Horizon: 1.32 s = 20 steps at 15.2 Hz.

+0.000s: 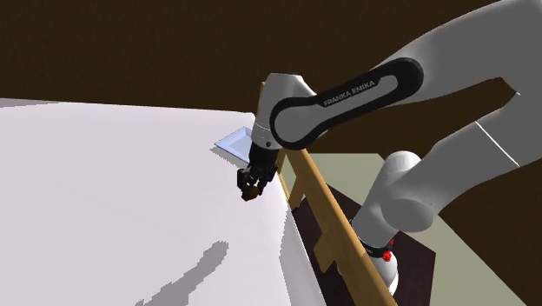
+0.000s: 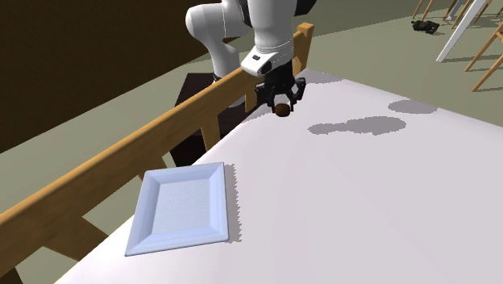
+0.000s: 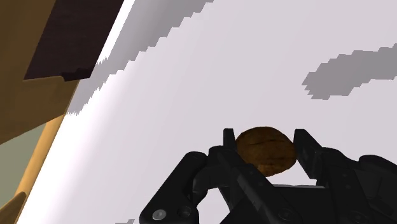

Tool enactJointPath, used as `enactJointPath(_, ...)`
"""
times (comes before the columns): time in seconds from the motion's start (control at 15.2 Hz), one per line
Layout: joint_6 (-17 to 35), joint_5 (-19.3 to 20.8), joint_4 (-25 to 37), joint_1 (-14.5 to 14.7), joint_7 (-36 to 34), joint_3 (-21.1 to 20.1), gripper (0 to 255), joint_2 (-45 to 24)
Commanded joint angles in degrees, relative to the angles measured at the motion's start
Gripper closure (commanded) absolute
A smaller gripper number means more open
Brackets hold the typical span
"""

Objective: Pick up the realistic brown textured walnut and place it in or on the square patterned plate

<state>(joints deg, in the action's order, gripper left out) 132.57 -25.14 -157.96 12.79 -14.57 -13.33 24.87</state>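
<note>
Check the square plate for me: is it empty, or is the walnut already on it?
Empty. The plate shows a bare surface, while the walnut is clasped in the hand, well apart from the plate.

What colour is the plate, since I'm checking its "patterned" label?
The plate is pale blue with a fine grid-like pattern in its centre, best seen in the second exterior view.

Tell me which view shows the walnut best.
The wrist view: the brown walnut sits large, clasped in the gripper. The second exterior view shows a small brown knob under the gripper; the shoulder view, a dark speck.
</note>
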Motion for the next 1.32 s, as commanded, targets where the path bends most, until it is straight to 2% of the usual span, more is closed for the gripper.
enactJointPath(0.0,-0.7,1.8,1.7,-2.0,2.4,2.0,255,-1.6)
enactJointPath(0.59,-3.0,7.9,12.3,-9.4,12.6,10.1,255,-12.5)
enactJointPath(1.25,-8.1,10.7,29.8,-15.0,21.9,16.5,255,-27.1)
